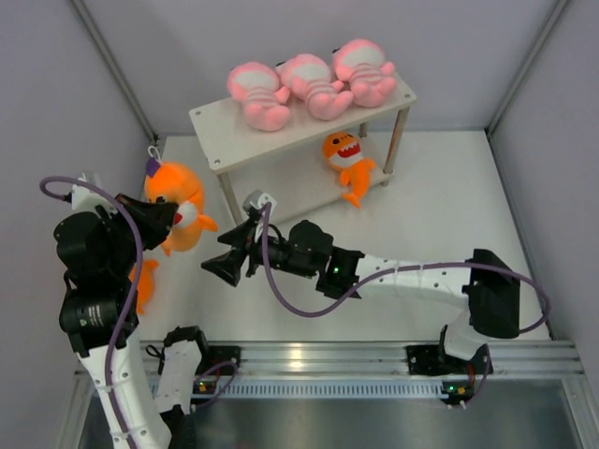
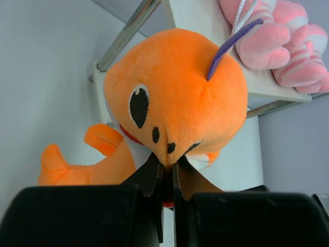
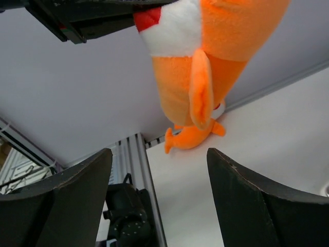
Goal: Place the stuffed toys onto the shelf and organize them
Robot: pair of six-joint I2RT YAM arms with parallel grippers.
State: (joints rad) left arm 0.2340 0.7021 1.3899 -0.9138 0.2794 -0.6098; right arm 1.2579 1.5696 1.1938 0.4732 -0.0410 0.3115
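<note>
Beside the shelf (image 1: 225,138), left hand (image 2: 167,165) pinches an orange shark (image 2: 177,98); right hand (image 3: 159,157) gapes.

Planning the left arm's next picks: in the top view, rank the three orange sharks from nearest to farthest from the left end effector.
1. Held shark, clamped in the left end effector, left side.
2. Loose shark, on the table at the left edge.
3. Lower-tier shark, on the shelf, farther right.

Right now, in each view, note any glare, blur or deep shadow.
Top external: glare on the metal rail, otherwise even light. Left wrist: the left gripper is dark and soft-edged, the orange shark it pinches sharper. Right wrist: the right gripper is open, its fingers dark silhouettes.
</note>
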